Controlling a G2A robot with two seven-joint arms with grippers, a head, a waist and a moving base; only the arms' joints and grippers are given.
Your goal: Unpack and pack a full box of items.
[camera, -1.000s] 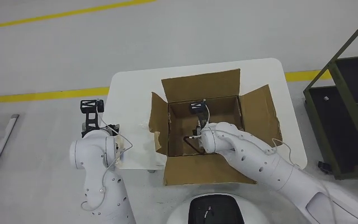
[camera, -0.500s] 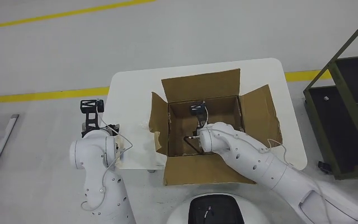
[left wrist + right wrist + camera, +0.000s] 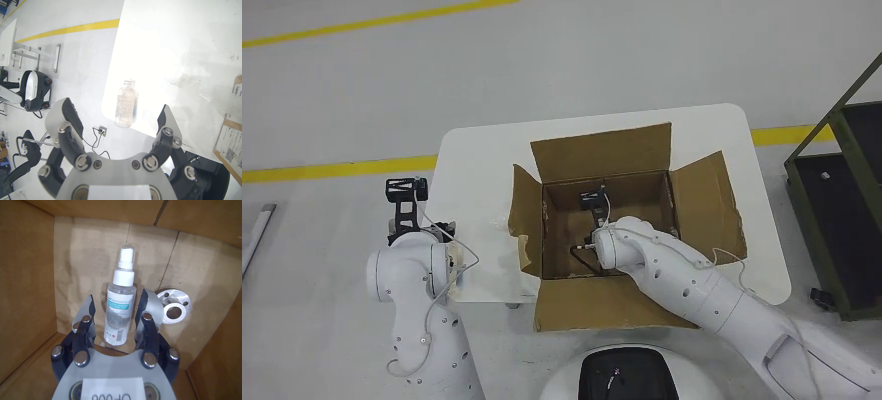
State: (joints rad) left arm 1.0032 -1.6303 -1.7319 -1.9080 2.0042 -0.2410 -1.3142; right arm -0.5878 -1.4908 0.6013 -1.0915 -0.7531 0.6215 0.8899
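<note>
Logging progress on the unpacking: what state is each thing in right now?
Cardboard box: open, flaps folded out.
Spray bottle: capped, lying on box floor, ungripped.
Metal flange: flat on box floor.
Clear bottle: capped, by the table edge.
Left gripper: open, empty.
Right gripper: open, straddling spray bottle.

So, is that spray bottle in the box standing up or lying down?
Lying down: the spray bottle rests flat on the box floor beside a metal flange.

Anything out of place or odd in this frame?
Yes: the clear bottle sits at the very corner of the table, its base seemingly at or over the edge, so it could tip off. Nothing else stands out.
</note>
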